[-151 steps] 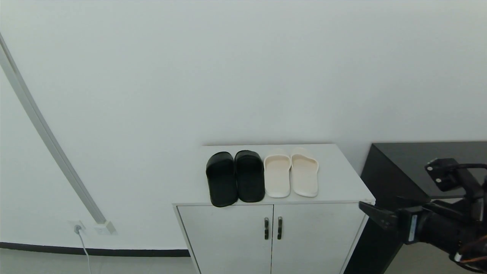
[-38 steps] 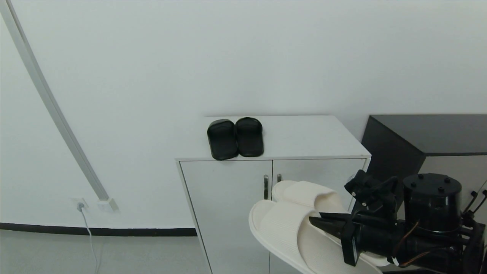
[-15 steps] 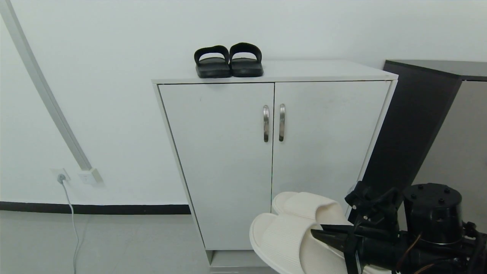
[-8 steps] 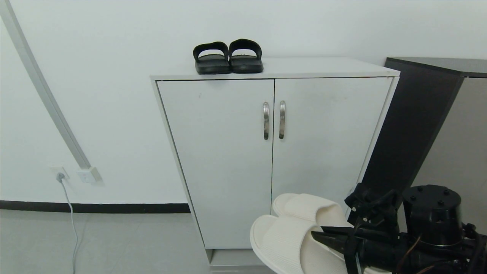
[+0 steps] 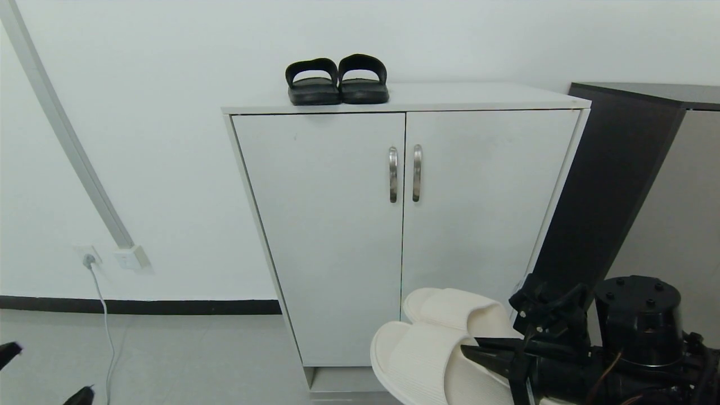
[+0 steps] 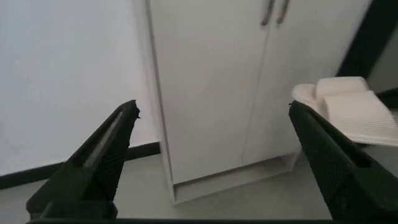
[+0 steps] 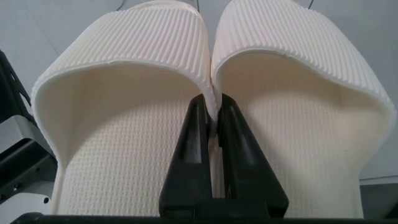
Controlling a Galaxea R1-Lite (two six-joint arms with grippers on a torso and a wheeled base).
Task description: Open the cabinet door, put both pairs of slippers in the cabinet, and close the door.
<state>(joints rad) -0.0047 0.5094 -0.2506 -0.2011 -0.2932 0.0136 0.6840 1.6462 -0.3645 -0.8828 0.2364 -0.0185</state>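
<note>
Left gripper: black, two-fingered, spread wide, empty; sits low, to the left of the white two-door cabinet. Right gripper: clamped on the touching inner edges of the cream ribbed slipper pair, held before the lower part of the right door. Both doors closed. Paired metal bar handles: upright, either side of the centre seam, above and rightward of the free left gripper, which is judged the arm to take one. Black slide slippers: on the cabinet top, front left.
</note>
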